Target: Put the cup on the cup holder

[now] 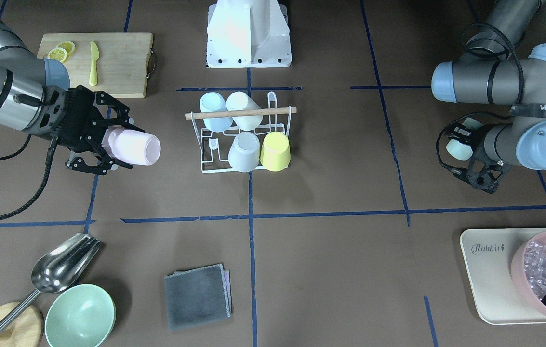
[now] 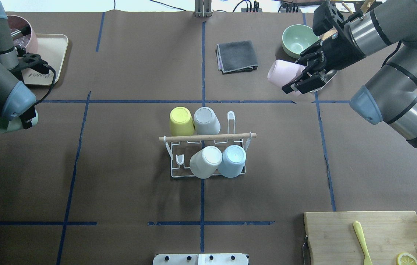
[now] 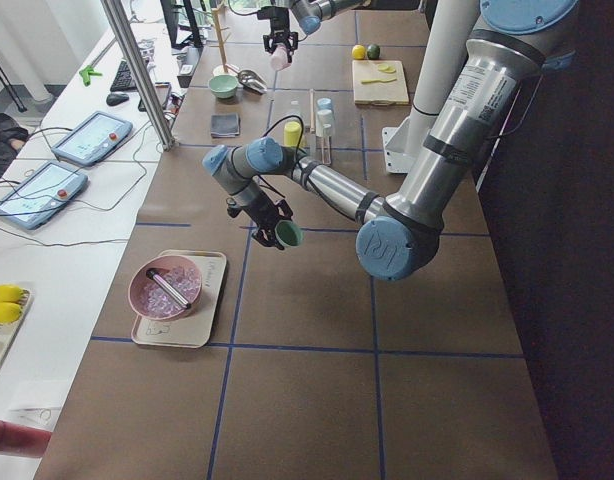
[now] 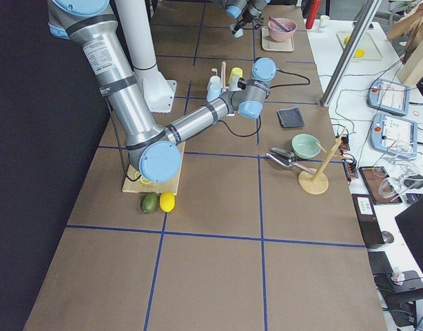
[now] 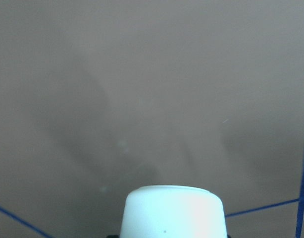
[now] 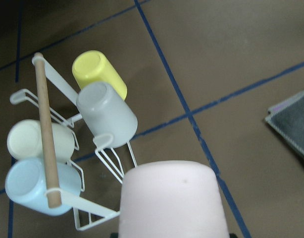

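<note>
The white wire cup holder (image 1: pixel 194 115) with a wooden rod handle stands mid-table, also in the overhead view (image 2: pixel 251 135). It holds a yellow cup (image 1: pixel 275 150), a grey cup (image 1: pixel 244 151), a cream cup (image 1: pixel 244 110) and a light blue cup (image 1: pixel 213 111). My right gripper (image 1: pixel 126 144) is shut on a pink cup (image 1: pixel 138 147), held sideways in the air to the side of the holder. The pink cup (image 6: pixel 172 198) fills the bottom of the right wrist view, with the holder (image 6: pixel 43 124) beyond it. My left gripper (image 1: pixel 463 145) is shut on a pale green cup (image 2: pixel 11 124), far from the holder.
A cutting board (image 1: pixel 118 62) with lemon slices and a yellow knife lies near the robot base (image 1: pixel 248 33). A grey cloth (image 1: pixel 198 296), a green bowl (image 1: pixel 80 315) and a metal scoop (image 1: pixel 60 267) lie at the operators' side. A tray (image 1: pixel 485 274) holds a pink bowl of ice.
</note>
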Robot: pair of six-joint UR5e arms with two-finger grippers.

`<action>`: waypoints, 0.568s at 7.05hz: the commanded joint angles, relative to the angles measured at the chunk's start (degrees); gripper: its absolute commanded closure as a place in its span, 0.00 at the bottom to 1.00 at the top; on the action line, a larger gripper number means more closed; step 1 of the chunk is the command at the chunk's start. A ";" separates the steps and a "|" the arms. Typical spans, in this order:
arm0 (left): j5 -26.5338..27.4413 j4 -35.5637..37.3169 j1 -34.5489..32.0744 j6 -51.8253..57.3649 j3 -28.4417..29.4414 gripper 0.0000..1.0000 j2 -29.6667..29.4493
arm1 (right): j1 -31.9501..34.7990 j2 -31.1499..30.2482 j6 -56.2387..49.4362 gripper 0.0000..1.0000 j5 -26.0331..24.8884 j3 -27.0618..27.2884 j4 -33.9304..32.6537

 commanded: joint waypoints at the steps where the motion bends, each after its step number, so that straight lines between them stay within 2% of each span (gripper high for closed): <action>1: 0.01 -15.59 -0.92 -0.19 -3.72 0.96 -0.21 | -5.51 1.70 13.47 0.98 -12.88 -7.96 25.37; 2: 0.09 -24.69 -1.10 -4.11 -2.86 0.98 -1.34 | -9.73 1.62 16.41 0.98 -22.17 -8.85 34.25; 3: 0.10 -32.96 -0.93 -12.33 -2.41 0.99 -1.79 | -9.95 1.01 16.96 0.98 -22.78 -8.69 38.34; 4: 0.18 -40.79 -0.93 -16.06 -2.32 0.99 -1.71 | -9.86 0.39 18.27 0.98 -23.40 -8.69 42.21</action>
